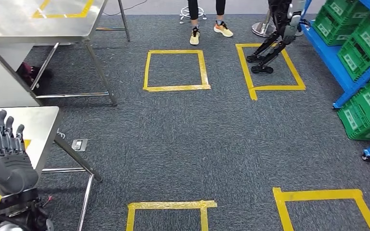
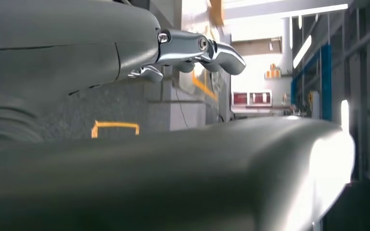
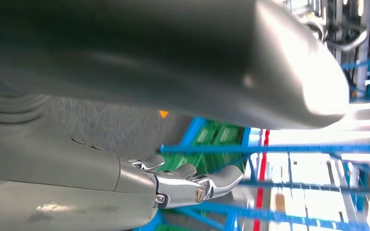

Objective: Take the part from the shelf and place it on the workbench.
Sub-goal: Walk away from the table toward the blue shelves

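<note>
Left hand (image 1: pixel 5 154) is raised close to the camera over the near tabletop (image 1: pixel 38 125), fingers extended and apart, empty; right hand (image 3: pixel 192 185) also shows loosely parted fingers with nothing held. Judged step: approach not yet begun. Shelf (image 1: pixel 339 72) with green crates (image 1: pixel 366 43) stands well away, beyond the right hand's side; the part itself cannot be made out, so next comes walking there.

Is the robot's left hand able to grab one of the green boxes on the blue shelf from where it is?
Probably not yet. The left hand is raised beside the steel table, and a wide stretch of carpet separates it from the green boxes on the blue shelf.
</note>
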